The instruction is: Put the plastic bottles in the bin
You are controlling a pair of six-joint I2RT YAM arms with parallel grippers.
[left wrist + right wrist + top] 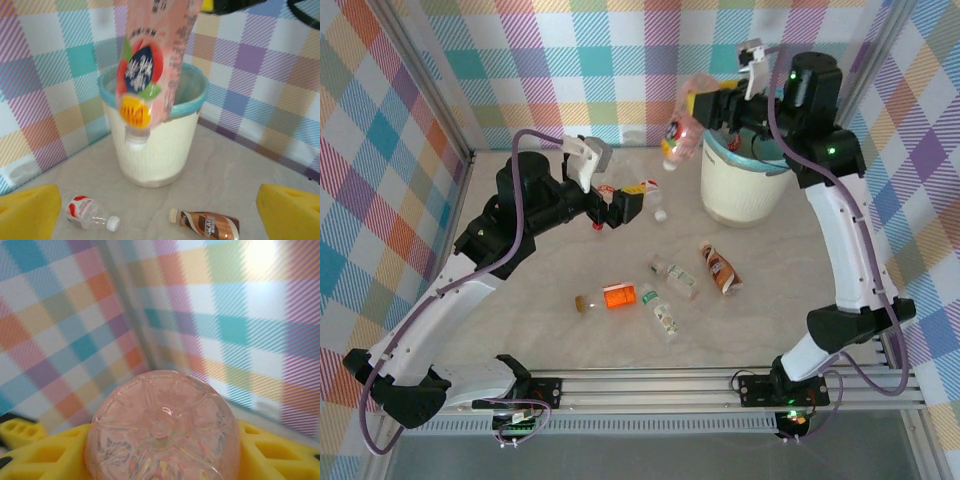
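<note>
My right gripper (705, 102) is shut on a pink-labelled plastic bottle (677, 135), which hangs cap down in the air just left of the bin's rim. The bottle's clear base (162, 432) sits between the yellow fingers (280, 455). The bin (745, 185) is cream-white with a light blue liner and stands at the back right. My left gripper (620, 206) is open and empty above the table, facing the bin (155, 150). Ahead of it lie a red-labelled clear bottle (90, 212) and a brown bottle (207, 223). The pink bottle (150, 65) hangs before the bin.
Several more bottles lie mid-table: one with an orange label (615, 296), one with a green label (665, 318), a clear one (675, 278) and the brown one (720, 268). Checked walls close in the back and both sides.
</note>
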